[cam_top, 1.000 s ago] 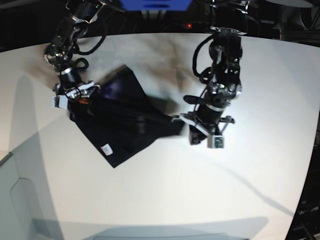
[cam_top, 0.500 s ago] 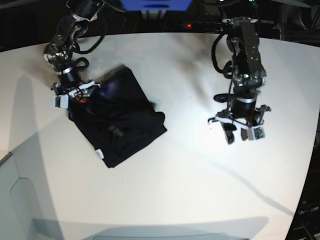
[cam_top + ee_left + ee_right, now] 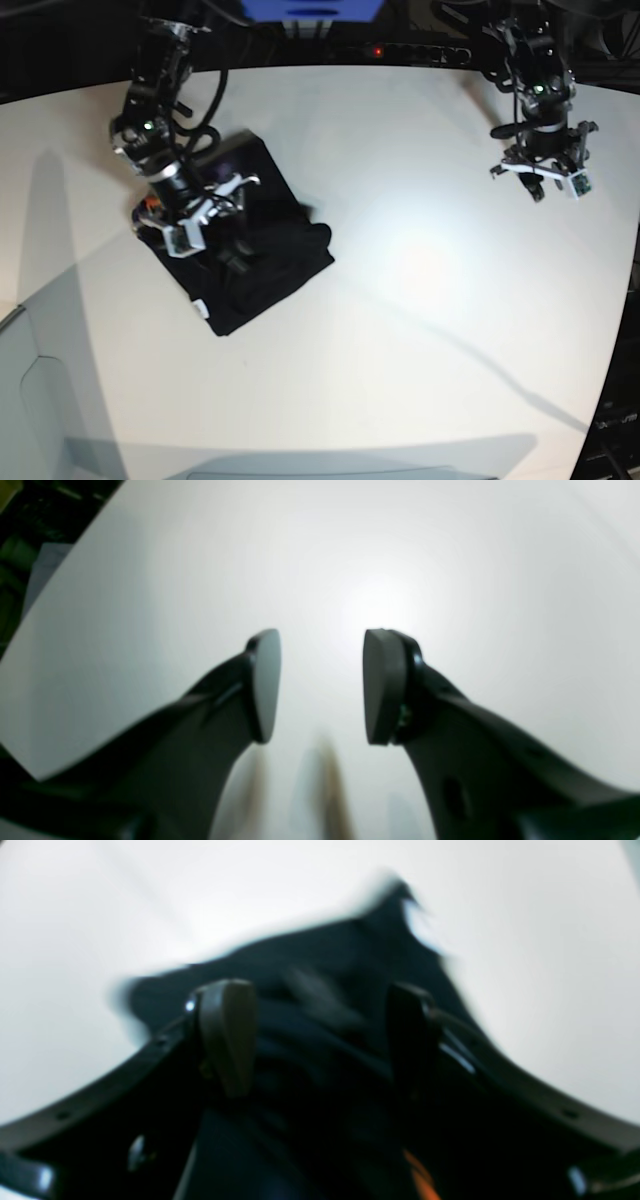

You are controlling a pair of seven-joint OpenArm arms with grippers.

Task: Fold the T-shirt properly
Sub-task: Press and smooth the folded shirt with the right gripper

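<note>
The black T-shirt (image 3: 270, 260) lies as a crumpled, roughly square bundle at the left of the white table (image 3: 400, 350), with a small white tag (image 3: 201, 308) at its near edge. My right gripper (image 3: 212, 210) is open well above the shirt, near its middle. In the blurred right wrist view the jaws (image 3: 320, 1035) stand wide apart with black fabric (image 3: 350, 940) beneath and between them. My left gripper (image 3: 545, 185) is open and empty at the far right, well away from the shirt. Its wrist view (image 3: 320, 680) shows bare table (image 3: 350, 555) and dark things past the table's edge.
A pale grey panel (image 3: 20, 400) sits at the near left corner. The table's far edge (image 3: 330, 68) borders dark equipment and cables. The table's right edge (image 3: 55, 580) shows in the left wrist view.
My left gripper has moved away from the shirt to the far right of the table. My right gripper has moved from the shirt's far left corner up and over towards its middle.
</note>
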